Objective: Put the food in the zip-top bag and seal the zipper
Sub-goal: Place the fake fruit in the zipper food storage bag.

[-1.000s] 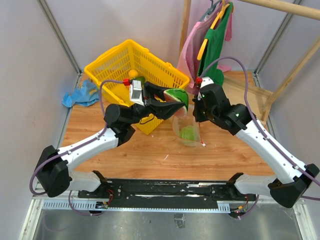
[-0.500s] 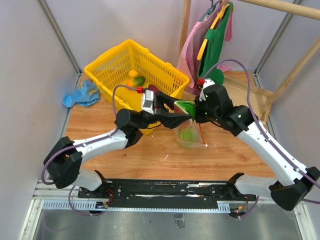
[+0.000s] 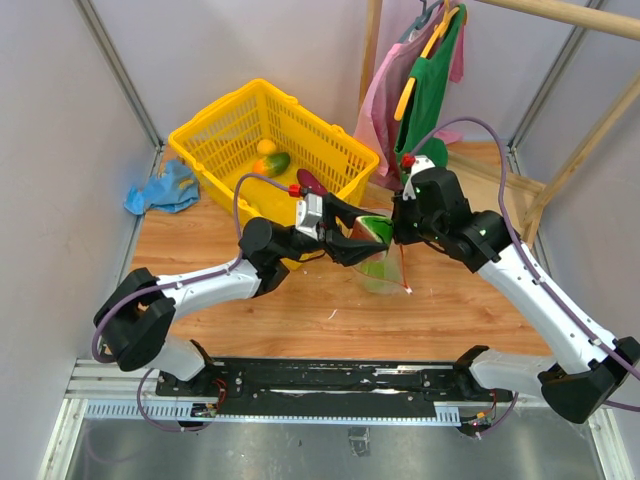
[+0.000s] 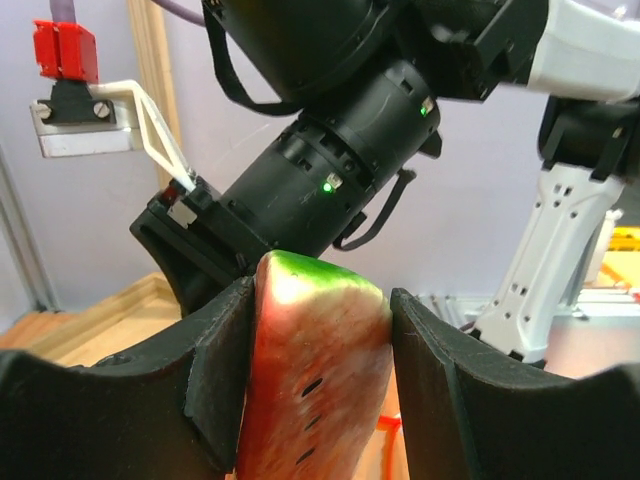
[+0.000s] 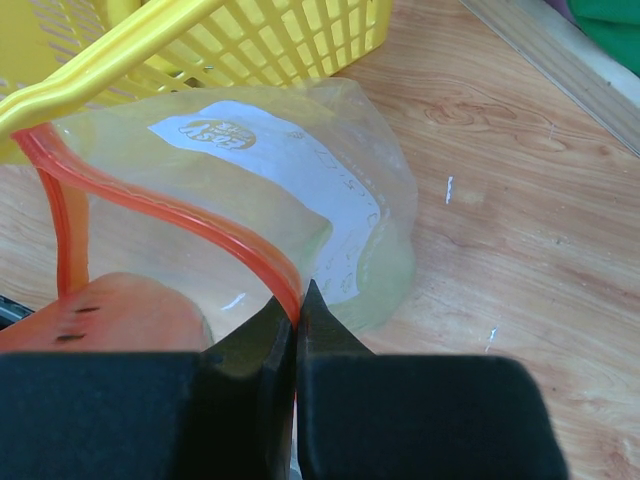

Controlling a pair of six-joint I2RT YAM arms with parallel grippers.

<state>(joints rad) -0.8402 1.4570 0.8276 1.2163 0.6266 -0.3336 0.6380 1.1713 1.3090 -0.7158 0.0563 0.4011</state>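
My left gripper (image 3: 365,228) (image 4: 320,300) is shut on the red watermelon wedge (image 3: 374,226) (image 4: 318,370), green rind up, right over the mouth of the zip-top bag (image 3: 382,272) (image 5: 300,170). The right gripper (image 3: 398,236) (image 5: 298,296) is shut on the red-orange zipper (image 3: 403,265) (image 5: 170,205) and holds the clear bag's mouth up and open. A green piece (image 3: 377,268) lies inside the bag. In the right wrist view the wedge (image 5: 100,312) sits at the mouth's near edge.
Behind the grippers, the yellow basket (image 3: 225,130) holds a yellow-orange fruit (image 3: 265,147) and a green piece (image 3: 278,160); something purple (image 3: 309,183) shows at its near wall. A blue cloth (image 3: 165,188) lies left; hung clothes (image 3: 425,85) and a wooden frame (image 3: 565,150) stand at the right.
My left arm has lowered the wedge and moved it a little right, over the bag's mouth. The right gripper has kept its hold on the zipper.
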